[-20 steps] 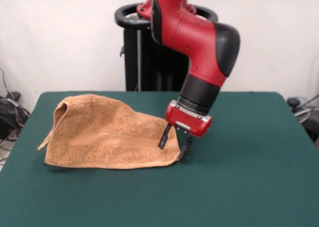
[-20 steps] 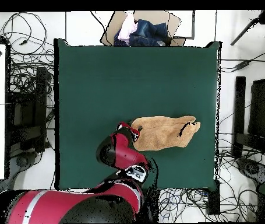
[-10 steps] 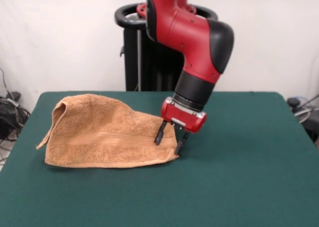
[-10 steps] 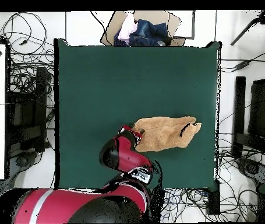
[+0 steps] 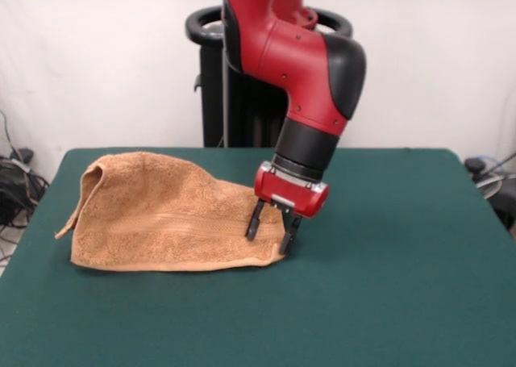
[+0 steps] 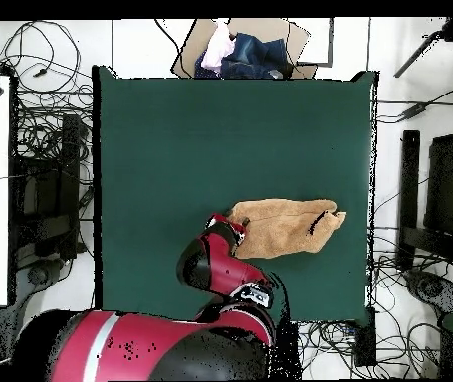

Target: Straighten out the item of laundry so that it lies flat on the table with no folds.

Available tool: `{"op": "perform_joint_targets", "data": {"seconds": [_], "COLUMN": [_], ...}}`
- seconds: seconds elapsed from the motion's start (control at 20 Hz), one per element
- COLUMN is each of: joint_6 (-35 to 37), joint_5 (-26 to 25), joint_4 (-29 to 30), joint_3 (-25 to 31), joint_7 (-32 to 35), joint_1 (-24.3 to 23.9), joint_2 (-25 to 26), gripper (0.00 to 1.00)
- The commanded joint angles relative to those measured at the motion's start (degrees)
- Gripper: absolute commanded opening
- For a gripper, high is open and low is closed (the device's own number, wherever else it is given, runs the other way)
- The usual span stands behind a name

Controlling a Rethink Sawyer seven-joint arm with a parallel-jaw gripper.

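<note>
The item of laundry (image 5: 161,214), an orange-tan towel, lies rumpled and doubled over on the left half of the green table (image 5: 387,286). Its left end stands up in a fold and a woven band runs along its front. In the overhead view the towel (image 6: 282,227) sits right of centre, near the robot's side. My gripper (image 5: 268,233) is open and points down at the towel's right end. One finger (image 5: 251,223) rests on the cloth and the other stands at the corner's edge. From above, the gripper's (image 6: 222,223) red housing and grey fingertips show at the towel's left tip.
A cardboard box holding clothes (image 6: 242,50) sits just beyond the table's far edge in the overhead view. Cables and stands surround the table (image 6: 220,129). Cables also lie at the left edge (image 5: 14,181) of the front view.
The gripper has slid left across the table in the front view, and the towel has shifted slightly left with it. The spacing of the fingers is unchanged.
</note>
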Motion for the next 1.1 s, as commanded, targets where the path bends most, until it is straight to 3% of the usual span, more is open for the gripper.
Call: {"op": "perform_joint_targets", "data": {"seconds": [0.05, 0.3, 0.6, 1.1], "joint_6": [-8.5, -13.3, -15.0, -14.2], "joint_5": [-2.3, -3.5, -6.1, -3.1], "joint_4": [-2.1, -3.0, -1.5, -0.3], "joint_3": [10.0, 12.9, 15.6, 15.9], "joint_7": [18.7, 20.6, 20.9, 18.6], "joint_1": [-3.9, -6.1, -8.9, -8.2], "joint_2": [8.9, 10.7, 9.5, 9.5], "gripper": [1.00, 1.00, 1.00, 1.00]}}
